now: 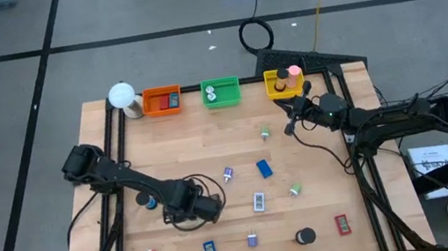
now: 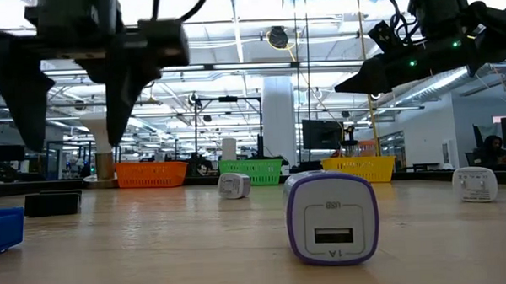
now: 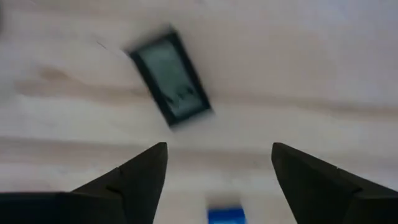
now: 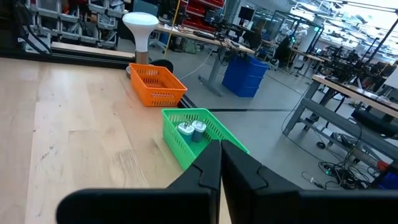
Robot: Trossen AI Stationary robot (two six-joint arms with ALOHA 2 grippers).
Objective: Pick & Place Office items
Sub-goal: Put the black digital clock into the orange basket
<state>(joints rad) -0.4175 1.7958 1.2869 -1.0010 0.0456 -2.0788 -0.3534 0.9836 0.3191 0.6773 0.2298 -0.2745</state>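
Note:
My left gripper [image 3: 219, 149] points down over the near left part of the table [image 1: 210, 150], fingers open and nothing between them; the high view shows it too [image 1: 203, 207]. A black flat rectangle [image 3: 171, 78] lies on the wood just beyond its fingertips, and a blue flat piece [image 3: 225, 215] lies on the other side of them. My right gripper [image 1: 294, 119] hangs level and shut near the yellow tray [image 1: 272, 89]. More office items lie loose: a blue rectangle [image 1: 264, 169], a white-and-purple charger [image 2: 331, 217], a black roll [image 1: 305, 236] and a red rectangle [image 1: 342, 224].
Orange [image 1: 162, 101], green [image 1: 221, 92] and yellow trays line the far edge, with a white ball lamp [image 1: 121, 94] to their left. The green tray holds white bits [image 4: 191, 129]; the yellow one holds a pink roll [image 1: 294, 71]. Small pieces dot the table's middle and near edge.

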